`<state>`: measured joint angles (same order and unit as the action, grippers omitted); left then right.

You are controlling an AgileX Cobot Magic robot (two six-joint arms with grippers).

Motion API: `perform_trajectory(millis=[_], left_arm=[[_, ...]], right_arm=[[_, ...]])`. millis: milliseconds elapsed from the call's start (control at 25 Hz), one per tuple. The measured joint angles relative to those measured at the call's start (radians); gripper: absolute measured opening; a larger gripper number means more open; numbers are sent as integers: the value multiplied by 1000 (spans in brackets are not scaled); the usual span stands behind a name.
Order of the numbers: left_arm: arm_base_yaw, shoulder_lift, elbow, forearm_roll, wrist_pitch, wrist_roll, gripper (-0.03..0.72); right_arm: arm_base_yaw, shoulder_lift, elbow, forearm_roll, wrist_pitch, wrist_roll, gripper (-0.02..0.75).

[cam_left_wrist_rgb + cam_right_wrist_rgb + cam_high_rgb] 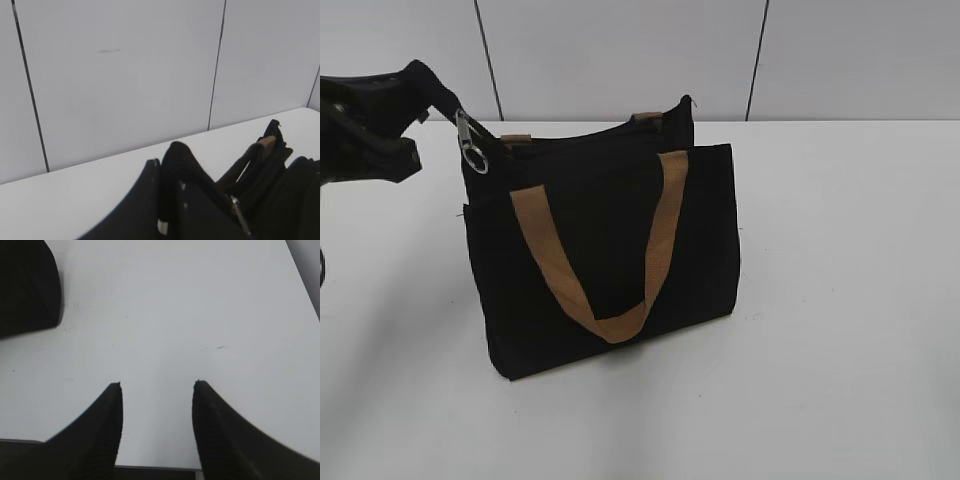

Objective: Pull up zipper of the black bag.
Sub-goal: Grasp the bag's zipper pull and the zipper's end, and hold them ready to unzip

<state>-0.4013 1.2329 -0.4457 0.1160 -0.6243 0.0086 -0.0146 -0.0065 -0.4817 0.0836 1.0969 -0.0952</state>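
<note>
Slanted front view; two close wrist views

You have a plain white table carrying one item only, the black bag, which stands upright on its base left of centre, its front panel with the tan strap handle facing you and its bottom edge resting directly on the surface.

The left gripper runs off the exterior view's left edge, and what its fingers pinch is a black strip of the bag. The black bag hides its rear handle, and only a corner of it shows in the right wrist view. The zipper pull's grip point is unclear.
</note>
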Motion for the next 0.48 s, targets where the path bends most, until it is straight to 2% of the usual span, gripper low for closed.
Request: perform_trajectory(millis=[160,280,480], left_arm=[[0,0,-6,0,25,-26,12],[0,-1,-11,3,61,-56,12],[0,-31,-33,32,187,-104,12]], right_arm=[[0,0,0,10,0,0,360],[0,33,0,67,0,-7,360],[0,233,-12,251,-48,-170,360]])
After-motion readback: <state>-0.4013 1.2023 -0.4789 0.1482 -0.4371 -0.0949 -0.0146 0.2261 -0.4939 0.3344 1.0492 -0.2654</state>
